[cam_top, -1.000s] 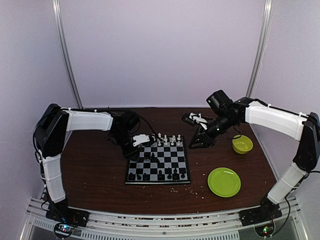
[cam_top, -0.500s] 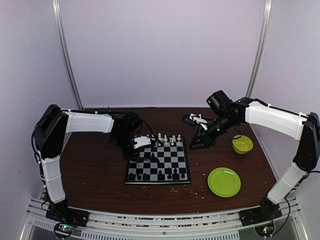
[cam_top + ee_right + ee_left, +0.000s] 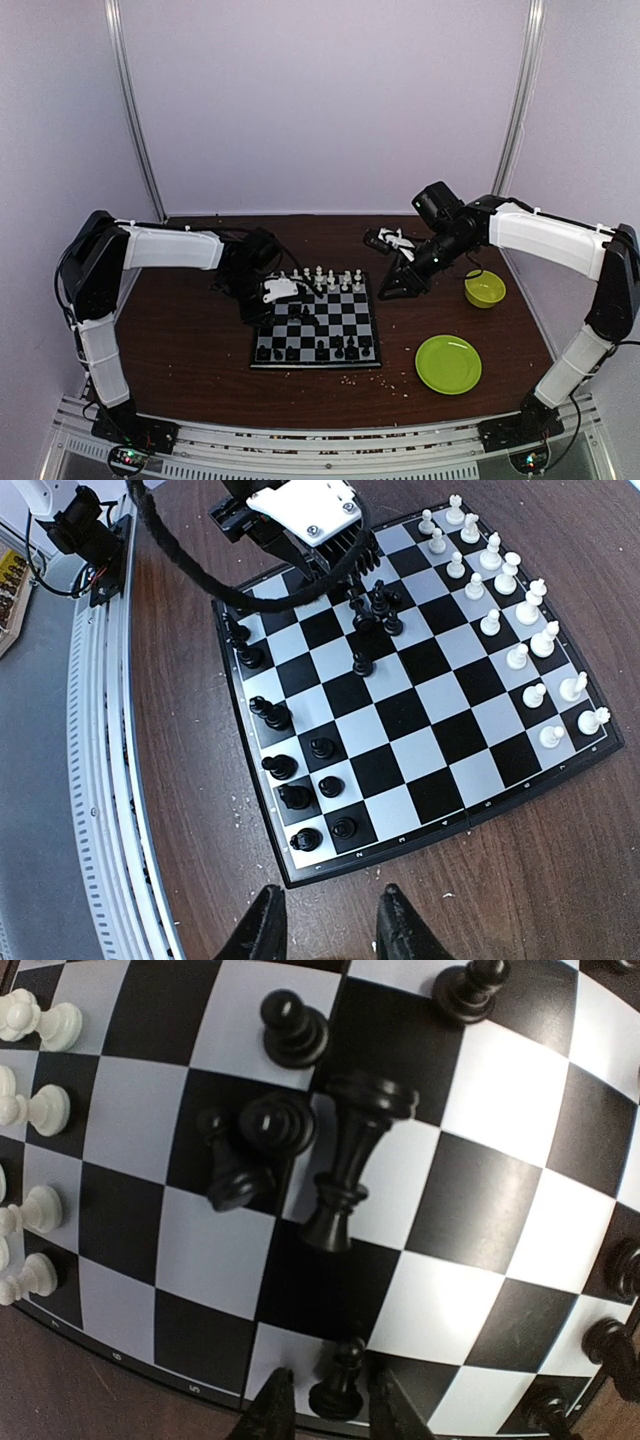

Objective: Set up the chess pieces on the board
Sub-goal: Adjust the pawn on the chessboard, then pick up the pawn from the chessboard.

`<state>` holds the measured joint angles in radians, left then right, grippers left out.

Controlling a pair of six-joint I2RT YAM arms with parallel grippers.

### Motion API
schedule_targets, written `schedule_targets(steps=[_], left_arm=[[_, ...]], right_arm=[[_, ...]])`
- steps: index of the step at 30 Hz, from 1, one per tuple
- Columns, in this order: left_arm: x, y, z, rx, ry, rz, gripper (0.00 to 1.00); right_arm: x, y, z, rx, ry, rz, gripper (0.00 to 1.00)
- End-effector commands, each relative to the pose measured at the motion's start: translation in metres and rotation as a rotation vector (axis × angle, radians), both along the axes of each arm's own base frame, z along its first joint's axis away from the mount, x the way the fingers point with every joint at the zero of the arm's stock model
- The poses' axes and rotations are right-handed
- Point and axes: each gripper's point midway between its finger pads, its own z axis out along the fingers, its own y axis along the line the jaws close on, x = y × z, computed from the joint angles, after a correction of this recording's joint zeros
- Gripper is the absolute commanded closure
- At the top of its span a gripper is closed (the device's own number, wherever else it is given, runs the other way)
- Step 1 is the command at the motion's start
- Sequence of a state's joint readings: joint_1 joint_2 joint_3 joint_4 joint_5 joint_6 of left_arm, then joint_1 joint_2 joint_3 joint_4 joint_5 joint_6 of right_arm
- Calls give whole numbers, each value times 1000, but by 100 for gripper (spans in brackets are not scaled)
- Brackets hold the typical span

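Left gripper (image 3: pixel 328 1402) has just narrowed its jaws around a black pawn (image 3: pixel 338 1385) at the board's (image 3: pixel 480 1200) near rim; I cannot tell if it grips. More black chess pieces (image 3: pixel 352 1150) wait clustered just ahead. Right gripper (image 3: pixel 330 925) hangs part-open, empty, the board ahead.

The 2 arms match: the left arm (image 3: pixel 175 246) and the right arm (image 3: pixel 548 236) each wear smooth white shells between chunky black joints, on black bases (image 3: pixel 128 432). A thick black braided cable (image 3: pixel 165 542) runs along the left one. A white plate (image 3: pixel 303 500) with small screws caps the left gripper (image 3: pixel 328 1400); the right gripper (image 3: pixel 325 920) shows 2 slim, black, tapered fingers (image 3: pixel 264 926).
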<state>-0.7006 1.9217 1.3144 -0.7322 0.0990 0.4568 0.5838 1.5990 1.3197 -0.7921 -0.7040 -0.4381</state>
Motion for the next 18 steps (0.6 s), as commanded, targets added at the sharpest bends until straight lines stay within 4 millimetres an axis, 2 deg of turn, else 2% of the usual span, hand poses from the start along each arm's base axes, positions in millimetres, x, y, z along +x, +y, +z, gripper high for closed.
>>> schedule_targets(steps=[1,13,15,18], left_arm=[[-4,3,5,4,-6,-1,72],[-9,2,1,19,13,-12,81],[-7,2,8,12,4,-1,84],[-3,-3,31,-31,-36,15,86]], right_arm=[[4,4,5,17,12,0,69],[3,3,6,17,9,-1,69],[4,3,7,19,6,-3,69],[5,2,9,29,11,-13,69]])
